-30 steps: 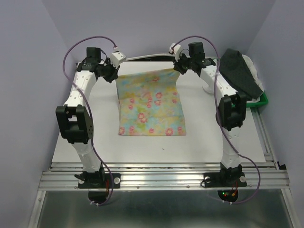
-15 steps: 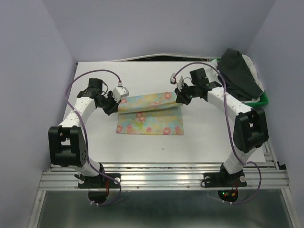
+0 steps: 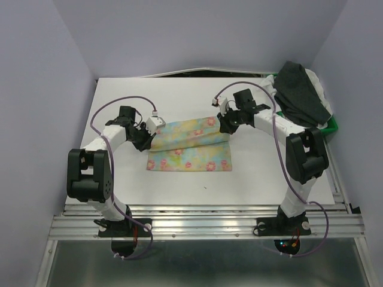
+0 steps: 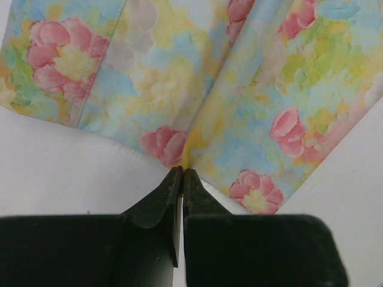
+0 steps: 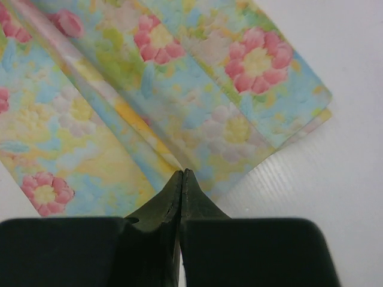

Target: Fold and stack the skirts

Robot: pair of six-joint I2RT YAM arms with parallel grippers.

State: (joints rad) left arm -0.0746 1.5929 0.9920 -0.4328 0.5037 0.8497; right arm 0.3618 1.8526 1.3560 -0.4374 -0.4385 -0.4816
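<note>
The yellow floral skirt (image 3: 190,156) lies mid-table, its far edge drawn forward over the near half in a raised fold. My left gripper (image 3: 149,138) is shut on the fold's left corner; in the left wrist view the tips (image 4: 182,171) pinch a ridge of the floral skirt (image 4: 251,95). My right gripper (image 3: 225,126) is shut on the right corner; its tips (image 5: 181,173) nip the floral skirt (image 5: 197,113) low over the table. The dark charcoal skirt (image 3: 301,91) lies piled over the white skirt (image 3: 318,82) at the back right.
A green tray (image 3: 333,126) shows under the pile at the right edge. The white table (image 3: 179,179) ends at a metal rail near the arm bases. Purple walls close in the left, back and right.
Both grippers came down from the back and moved toward the near side with the skirt's far edge. The hanging cloth is now doubled forward over its near half.
</note>
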